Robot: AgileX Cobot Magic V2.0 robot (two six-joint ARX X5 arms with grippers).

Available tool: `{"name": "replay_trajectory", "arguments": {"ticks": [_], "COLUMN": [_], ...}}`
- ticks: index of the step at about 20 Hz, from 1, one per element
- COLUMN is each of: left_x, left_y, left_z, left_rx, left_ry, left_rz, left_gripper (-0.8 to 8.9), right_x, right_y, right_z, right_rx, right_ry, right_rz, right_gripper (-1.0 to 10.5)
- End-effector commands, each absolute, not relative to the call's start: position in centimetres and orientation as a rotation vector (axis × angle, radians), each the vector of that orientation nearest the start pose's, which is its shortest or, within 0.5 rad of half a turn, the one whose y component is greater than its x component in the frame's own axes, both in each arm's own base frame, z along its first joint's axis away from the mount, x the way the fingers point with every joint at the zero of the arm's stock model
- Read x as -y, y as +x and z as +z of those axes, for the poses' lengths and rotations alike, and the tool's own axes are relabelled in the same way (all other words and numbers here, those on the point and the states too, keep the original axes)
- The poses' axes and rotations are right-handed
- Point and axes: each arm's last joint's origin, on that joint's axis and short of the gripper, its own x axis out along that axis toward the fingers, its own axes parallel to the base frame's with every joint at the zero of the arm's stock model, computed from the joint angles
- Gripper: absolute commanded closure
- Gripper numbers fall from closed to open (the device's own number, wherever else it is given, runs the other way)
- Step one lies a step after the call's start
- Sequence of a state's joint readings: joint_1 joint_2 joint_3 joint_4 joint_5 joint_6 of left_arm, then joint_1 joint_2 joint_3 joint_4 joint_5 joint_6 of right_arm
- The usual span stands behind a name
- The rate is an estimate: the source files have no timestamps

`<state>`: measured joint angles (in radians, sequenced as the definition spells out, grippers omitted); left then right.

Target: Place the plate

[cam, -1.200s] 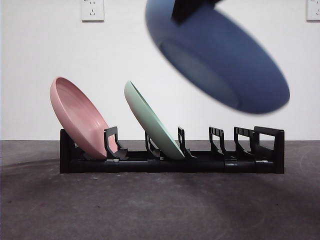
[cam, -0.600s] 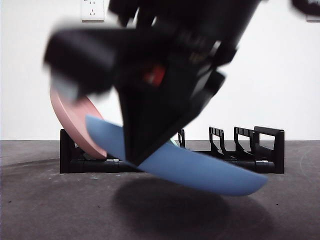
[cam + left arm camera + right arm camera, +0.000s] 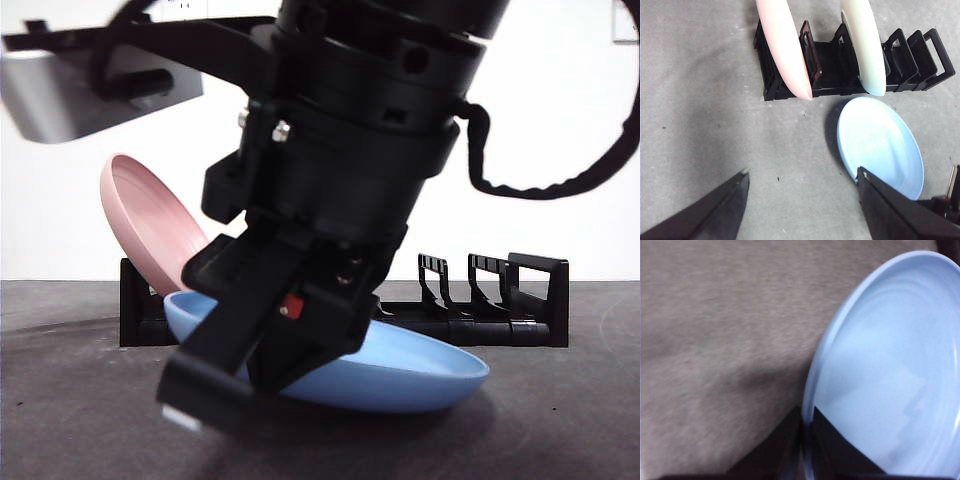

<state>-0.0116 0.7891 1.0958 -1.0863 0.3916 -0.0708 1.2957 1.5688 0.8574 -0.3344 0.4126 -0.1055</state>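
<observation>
The light blue plate lies almost flat, low at the table just in front of the black rack. Whether it touches the table I cannot tell. My right gripper is shut on the blue plate's rim. In the front view the right gripper fills the middle, big and dark, reaching down to the plate's near side. High over the table, my left gripper stands open with nothing between its jaws.
A pink plate leans in the rack's left end slot. A pale green plate leans in a middle slot, hidden by the arm in the front view. The right-hand slots hold nothing.
The blue plate came down from high above the rack to table level in front of it and flattened out. The right arm followed it down and now blocks the rack's middle.
</observation>
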Motion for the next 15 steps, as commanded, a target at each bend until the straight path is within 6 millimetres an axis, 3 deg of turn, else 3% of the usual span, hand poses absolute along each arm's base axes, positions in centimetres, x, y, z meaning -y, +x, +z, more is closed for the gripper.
{"name": "replay_trajectory", "arguments": {"ticks": [1, 9, 15], "left_x": [1.3, 1.3, 1.3], "left_y": [11.6, 11.6, 11.6], "left_z": [36.3, 36.3, 36.3], "left_rx": [-0.752, -0.754, -0.754], "left_ry": [-0.201, -0.202, -0.202], "left_rz": [-0.365, -0.364, -0.364], "left_gripper": [4.69, 4.69, 4.69], "right_x": [-28.2, -28.4, -28.4], "right_y": [9.0, 9.0, 8.6], "right_z": [16.7, 15.8, 16.2], "right_rx": [-0.675, -0.745, -0.772], "right_ry": [-0.918, -0.907, -0.862], "right_rz": [0.867, 0.949, 0.935], "right_gripper": [9.3, 9.1, 6.6]}}
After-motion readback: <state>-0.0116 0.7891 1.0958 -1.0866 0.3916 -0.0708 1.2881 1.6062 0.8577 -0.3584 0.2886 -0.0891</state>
